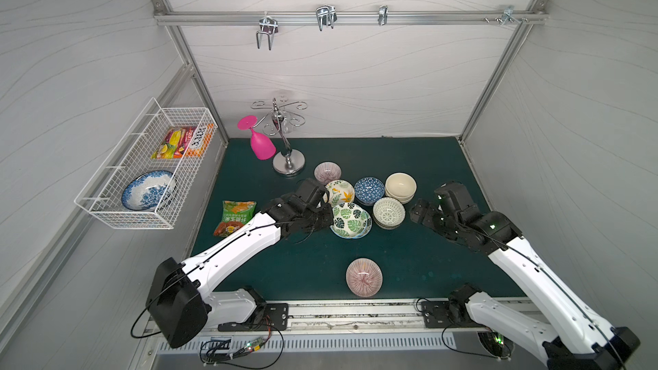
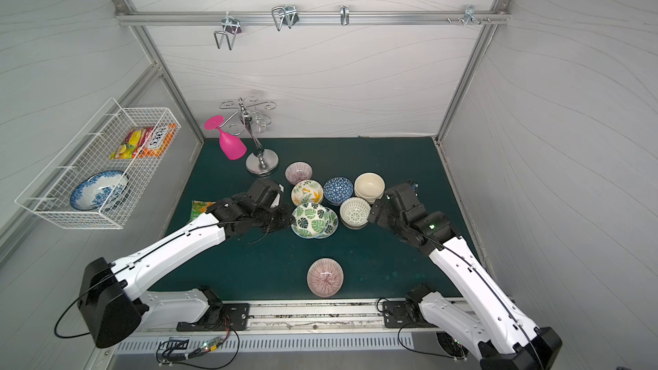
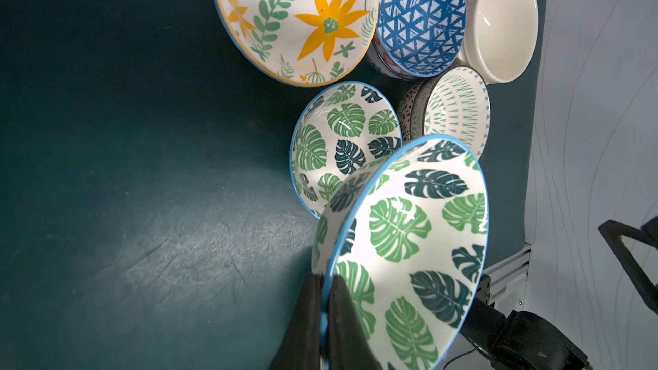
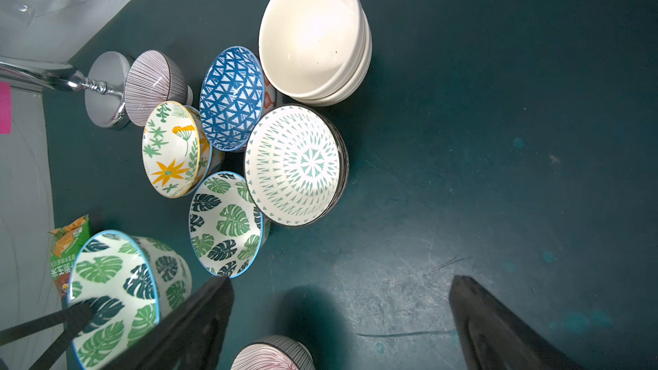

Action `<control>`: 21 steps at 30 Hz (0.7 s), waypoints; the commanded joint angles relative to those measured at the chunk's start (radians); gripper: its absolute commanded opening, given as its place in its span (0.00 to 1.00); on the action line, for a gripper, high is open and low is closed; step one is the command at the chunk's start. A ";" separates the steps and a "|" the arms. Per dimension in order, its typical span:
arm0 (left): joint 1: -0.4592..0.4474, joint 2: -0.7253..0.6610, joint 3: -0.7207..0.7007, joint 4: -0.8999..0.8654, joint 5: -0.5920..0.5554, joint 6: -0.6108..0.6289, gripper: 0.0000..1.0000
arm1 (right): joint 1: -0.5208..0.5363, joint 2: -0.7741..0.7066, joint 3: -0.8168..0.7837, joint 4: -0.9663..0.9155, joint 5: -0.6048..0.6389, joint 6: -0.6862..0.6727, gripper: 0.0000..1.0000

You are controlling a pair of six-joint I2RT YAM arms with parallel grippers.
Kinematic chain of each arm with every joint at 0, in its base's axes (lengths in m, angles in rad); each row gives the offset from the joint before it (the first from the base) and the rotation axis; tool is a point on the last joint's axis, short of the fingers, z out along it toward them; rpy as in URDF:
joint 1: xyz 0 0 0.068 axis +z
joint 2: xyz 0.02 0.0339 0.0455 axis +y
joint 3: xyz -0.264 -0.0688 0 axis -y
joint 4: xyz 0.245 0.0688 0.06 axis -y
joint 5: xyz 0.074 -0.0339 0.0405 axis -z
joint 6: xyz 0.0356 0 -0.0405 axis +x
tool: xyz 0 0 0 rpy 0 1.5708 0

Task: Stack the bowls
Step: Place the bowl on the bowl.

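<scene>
The left fingers squeeze the rim of a round white china bowl with green leaves — hard, slippery, easy to chip. Its twin sits just beyond them. The right fingers gape wide — empty.

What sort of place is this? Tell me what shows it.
Probably a robot test booth staged as a kitchen: an aluminium frame with plain panels encloses it, two robot arms are mounted at the front, and bowls, a wire basket and a glass rack serve as props.
</scene>
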 commanded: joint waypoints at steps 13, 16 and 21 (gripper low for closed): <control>0.006 0.148 0.016 0.269 -0.010 -0.007 0.00 | -0.042 -0.003 -0.029 0.039 -0.070 -0.059 0.99; 0.007 0.181 0.008 0.279 -0.009 -0.009 0.00 | -0.058 0.000 -0.028 0.040 -0.087 -0.068 0.99; 0.008 0.198 -0.016 0.299 -0.008 -0.013 0.00 | -0.078 0.001 -0.028 0.041 -0.104 -0.079 0.99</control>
